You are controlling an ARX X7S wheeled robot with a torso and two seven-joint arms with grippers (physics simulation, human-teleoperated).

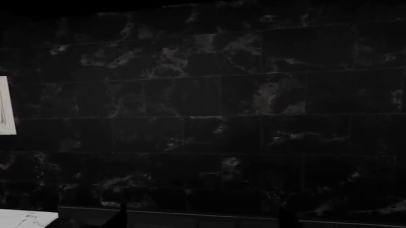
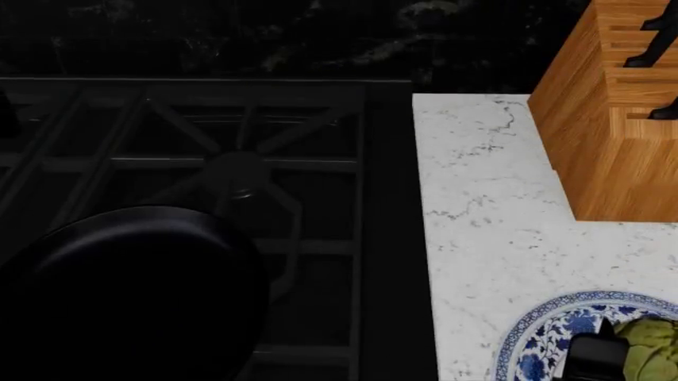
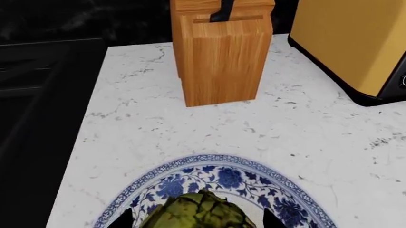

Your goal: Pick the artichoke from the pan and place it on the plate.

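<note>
The yellow-green artichoke (image 3: 197,211) sits between my right gripper's (image 3: 197,220) two dark fingertips (image 3: 123,219), over the white plate with a blue floral rim (image 3: 231,176). The jaws stand close on both its sides but do not grip it. In the head view the artichoke (image 2: 652,345), the right gripper (image 2: 595,357) and the plate (image 2: 541,333) show at the bottom right. The black pan (image 2: 127,294) rests empty on the stove at the lower left. My left gripper (image 1: 201,222) is open and empty, facing a dark tiled wall.
A wooden knife block (image 2: 609,119) stands at the back of the white marble counter (image 2: 477,198); it also shows in the right wrist view (image 3: 222,52) beside a yellow appliance (image 3: 349,42). Black stove grates (image 2: 244,159) lie left of the counter. A white wall plate (image 1: 5,107) is on the wall.
</note>
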